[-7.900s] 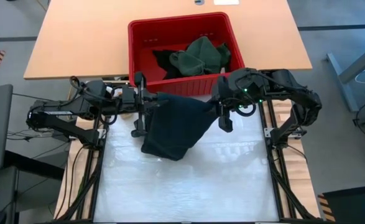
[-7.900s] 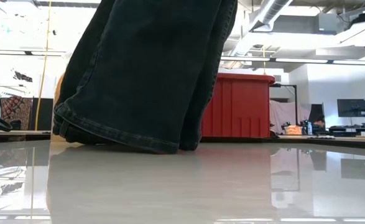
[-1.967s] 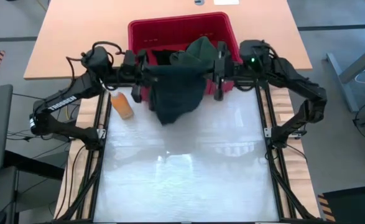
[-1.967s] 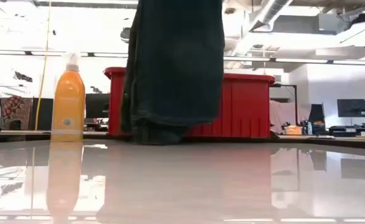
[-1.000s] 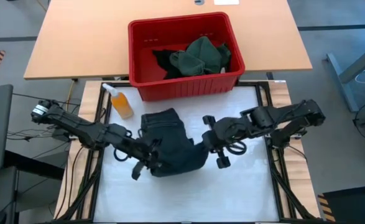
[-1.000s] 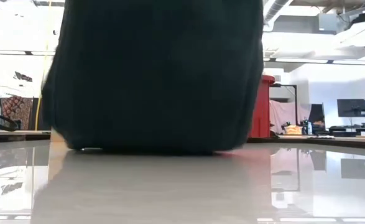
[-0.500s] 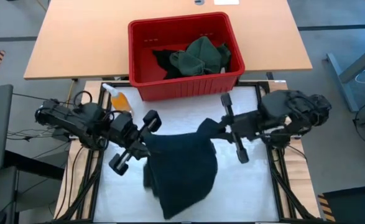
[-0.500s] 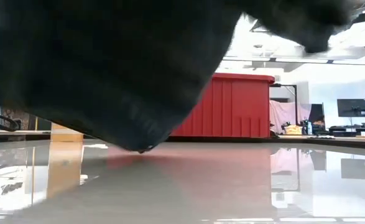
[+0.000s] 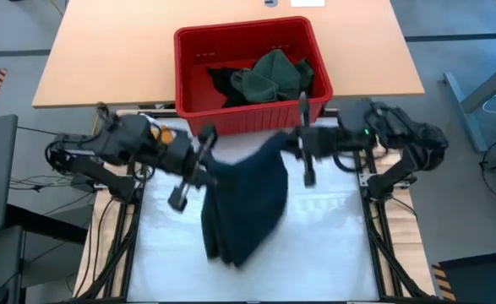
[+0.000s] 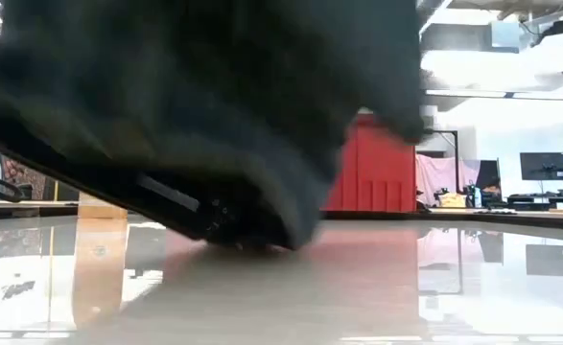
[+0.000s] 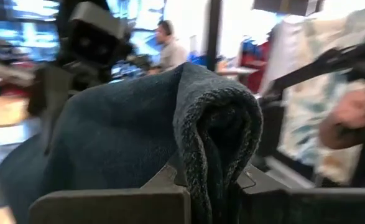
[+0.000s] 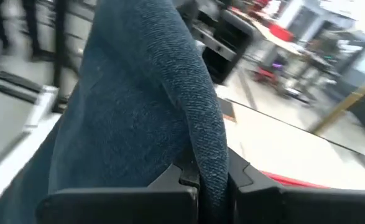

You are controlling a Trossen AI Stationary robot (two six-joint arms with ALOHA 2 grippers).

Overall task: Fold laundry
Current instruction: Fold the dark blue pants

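High view: a dark garment [image 9: 246, 203] hangs between the two arms above the white table [image 9: 332, 245], just in front of the red bin [image 9: 188, 84]. The left gripper [image 9: 198, 160] pinches the cloth's upper left corner; the right gripper [image 9: 302, 152] pinches the upper right corner, close to the bin's front wall. Both pairs of fingers are pressed together on the fabric. From that top edge the garment drops in a long fold toward the middle of the table, its lower end blurred. Whether it touches the surface cannot be told from above.

More laundry [image 9: 269, 74] — a dark green bundle with black cloth beside it — lies heaped inside the bin, toward its right side. An orange bottle [image 9: 156, 133] peeks out behind the left arm, near the bin's left front corner.

Low view: the garment [image 10: 195, 105] fills most of the frame, smeared, its hemmed bottom edge tilted and just above or on the glossy tabletop [image 10: 377, 287]. The bin [image 10: 372, 168] shows behind it at the right, and the lower part of the bottle [image 10: 101, 213] at the left.

Left wrist view: a thick roll of blue-grey cloth [image 11: 219, 130] is clamped between the left gripper's dark fingers [image 11: 110, 205]; the other arm shows farther off, and a person stands in the room beyond.

Right wrist view: the cloth [image 12: 151, 99] rises in a ridge out of the closed fingers [image 12: 123, 205], with the wooden tabletop [image 12: 281, 143] behind.
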